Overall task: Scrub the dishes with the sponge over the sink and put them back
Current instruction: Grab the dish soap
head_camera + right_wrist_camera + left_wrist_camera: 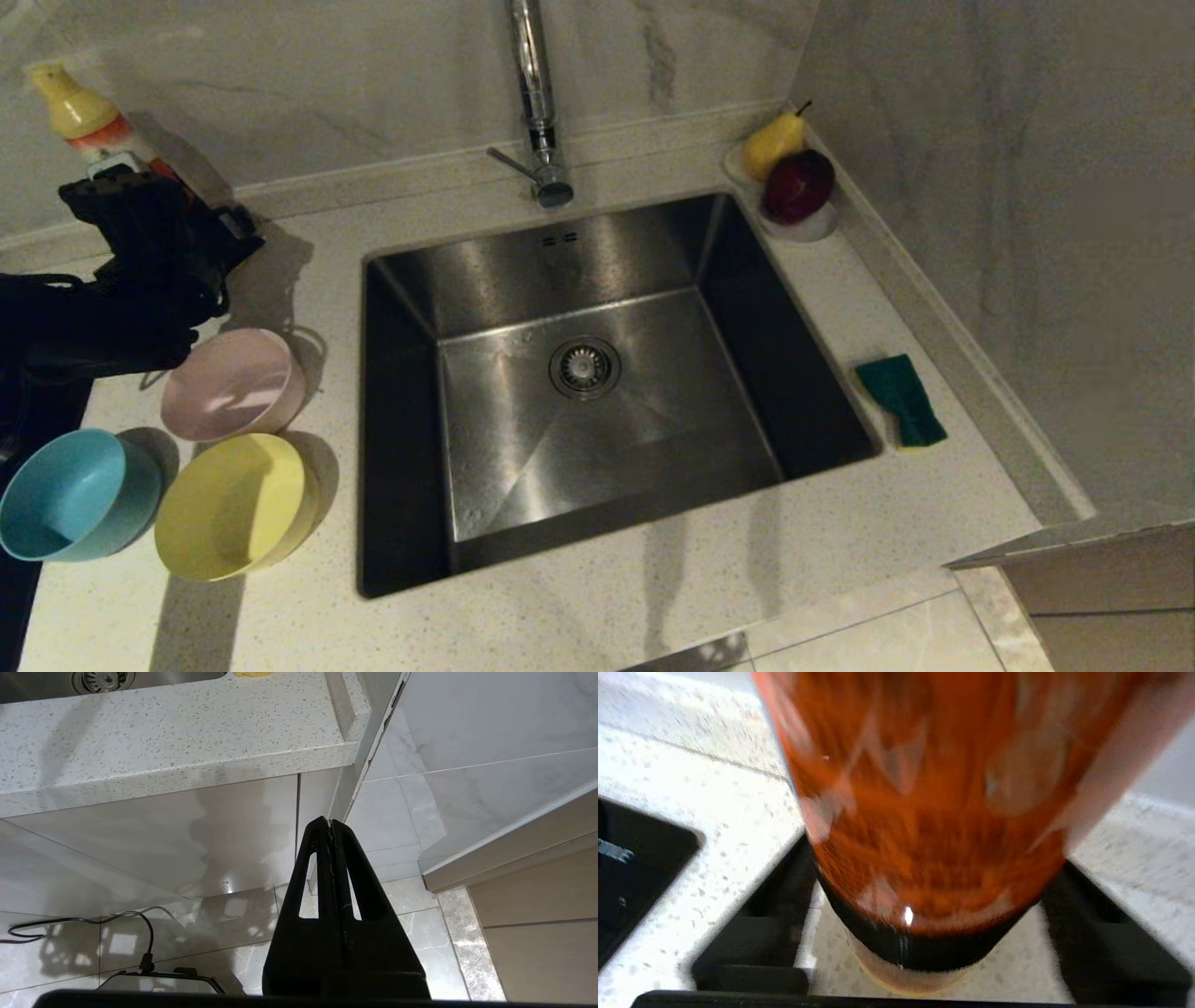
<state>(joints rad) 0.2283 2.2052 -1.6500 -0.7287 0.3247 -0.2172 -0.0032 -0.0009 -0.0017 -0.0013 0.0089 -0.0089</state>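
At nine o'clock of the sink sit the pink bowl, yellow bowl and blue bowl; the sponge lies at three o'clock. At ten o'clock the left gripper, level, straddles an orange bottle, grip unclear. The right gripper hangs clenched in front of the counter.

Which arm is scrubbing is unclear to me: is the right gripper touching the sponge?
Apart. Head view: the sponge lies alone on the counter; right wrist view: the right gripper hangs shut in front of the countertop.
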